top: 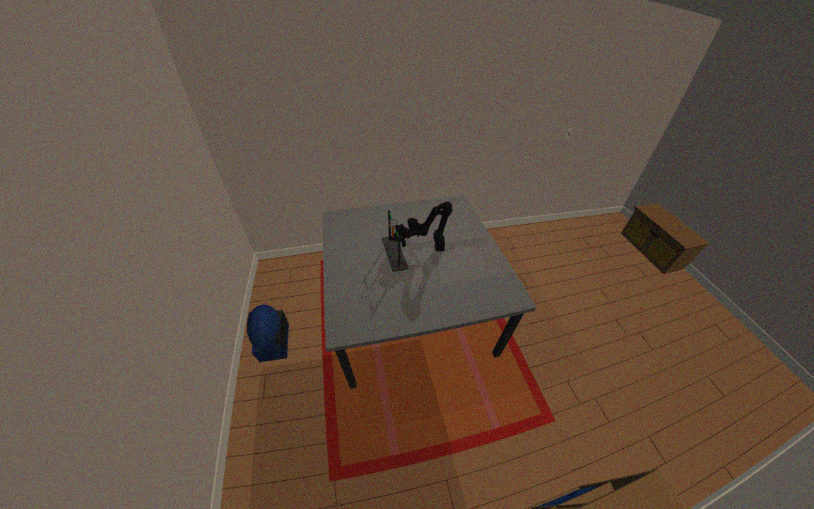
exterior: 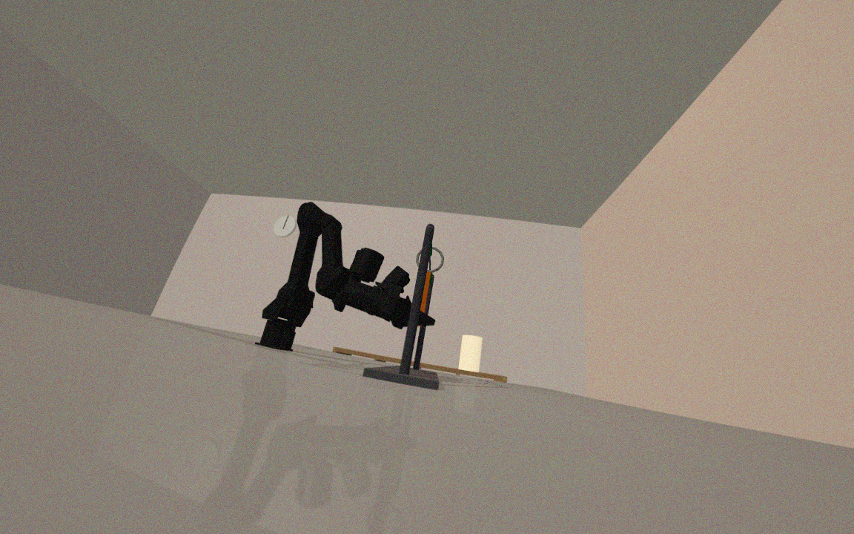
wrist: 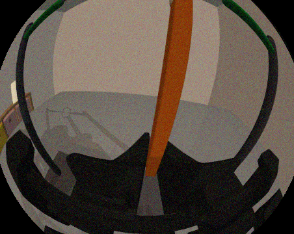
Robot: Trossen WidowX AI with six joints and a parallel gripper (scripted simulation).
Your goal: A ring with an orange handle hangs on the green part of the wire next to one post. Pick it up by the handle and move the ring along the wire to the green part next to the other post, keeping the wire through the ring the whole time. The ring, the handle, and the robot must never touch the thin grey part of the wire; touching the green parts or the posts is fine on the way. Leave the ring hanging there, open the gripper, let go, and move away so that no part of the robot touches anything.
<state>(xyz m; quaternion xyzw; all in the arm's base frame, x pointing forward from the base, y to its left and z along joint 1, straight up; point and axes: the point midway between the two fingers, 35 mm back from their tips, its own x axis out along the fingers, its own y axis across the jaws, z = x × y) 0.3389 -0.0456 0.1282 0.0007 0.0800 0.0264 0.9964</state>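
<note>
My gripper (top: pixel 400 233) (exterior: pixel 426 320) (wrist: pixel 151 137) is shut on the orange handle (exterior: pixel 426 292) (wrist: pixel 174 65) near its lower end. The handle stands upright between two dark posts; the left post (wrist: pixel 21 81) and right post (wrist: pixel 273 81) stand to either side in the wrist view. The grey ring (exterior: pixel 442 259) is above the handle in the exterior view, partly behind the near post (exterior: pixel 411 325). Green wire parts, left (wrist: pixel 44 17) and right (wrist: pixel 248 19), rise from the post tops. The ring and the thin grey wire are outside the wrist view. Ring clearance around the wire cannot be told.
The posts stand on a dark base (exterior: pixel 394 375) (wrist: pixel 60 182) on the grey table (top: pixel 448 297). A cream cylinder (exterior: pixel 470 353) and a wooden edge (exterior: pixel 483 374) show behind the stand. A blue object (top: pixel 264 332) and wooden cabinet (top: pixel 678 234) are off the table.
</note>
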